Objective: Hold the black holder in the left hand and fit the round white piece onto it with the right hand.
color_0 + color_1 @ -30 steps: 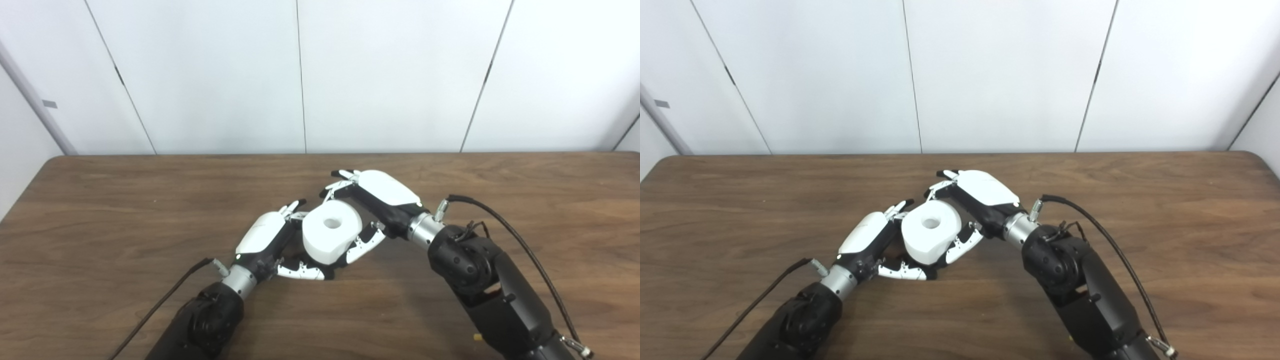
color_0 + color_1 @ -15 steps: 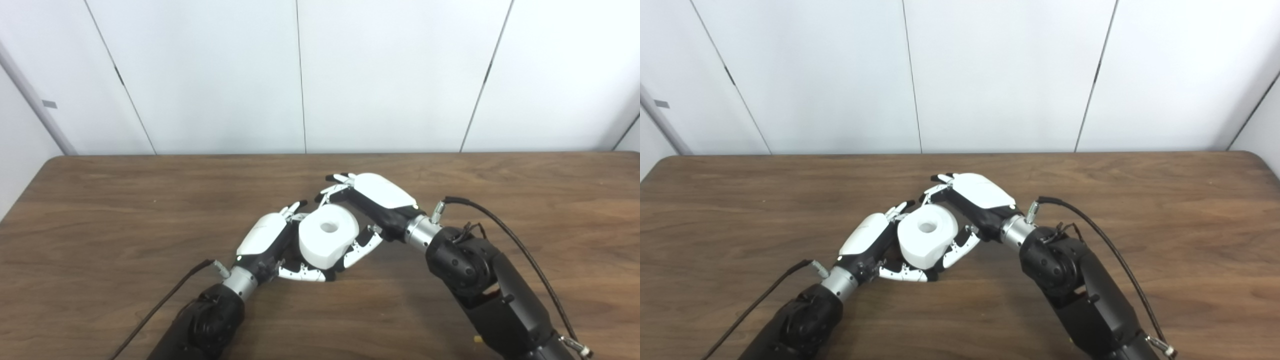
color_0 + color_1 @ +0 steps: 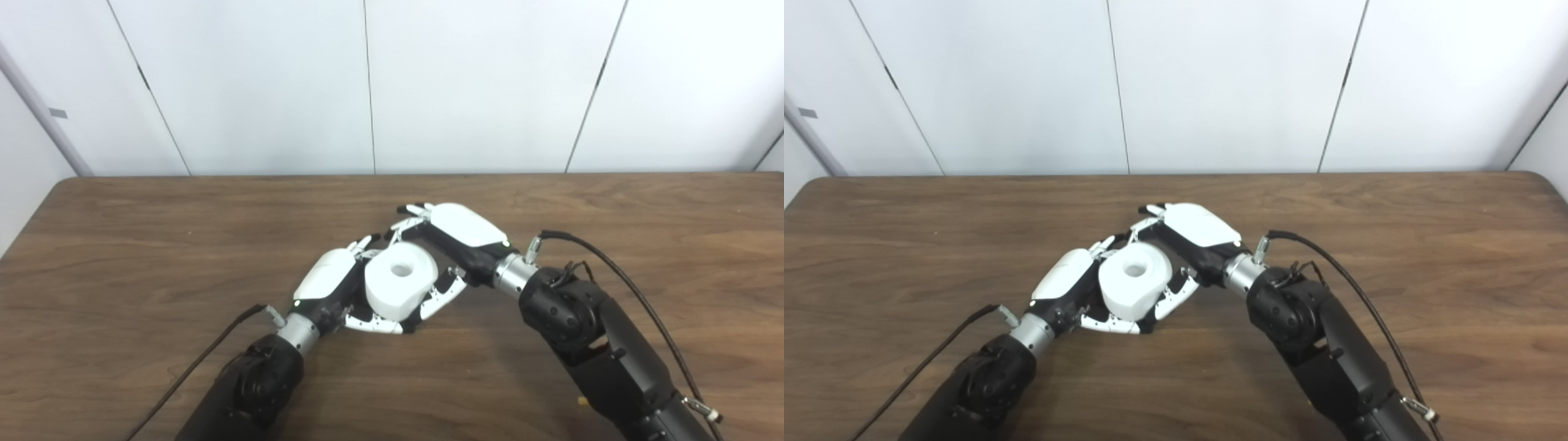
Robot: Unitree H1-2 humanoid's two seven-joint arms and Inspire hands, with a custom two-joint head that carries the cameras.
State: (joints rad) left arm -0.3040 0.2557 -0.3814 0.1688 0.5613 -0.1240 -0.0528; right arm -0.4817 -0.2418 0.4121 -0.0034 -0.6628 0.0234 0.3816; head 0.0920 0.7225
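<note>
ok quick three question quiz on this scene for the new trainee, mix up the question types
1. True or false: the round white piece lies alone on the wooden table, clear of both hands.
2. Which robot hand has its fingers on the far side of the white piece? A) left robot hand B) right robot hand
3. Fill in: the hole in the white piece faces ____.

Key
1. False: it sits between the two hands, both in contact with it.
2. B
3. Up, toward the cameras. The black holder is mostly hidden beneath the piece, so seating cannot be judged.
</note>
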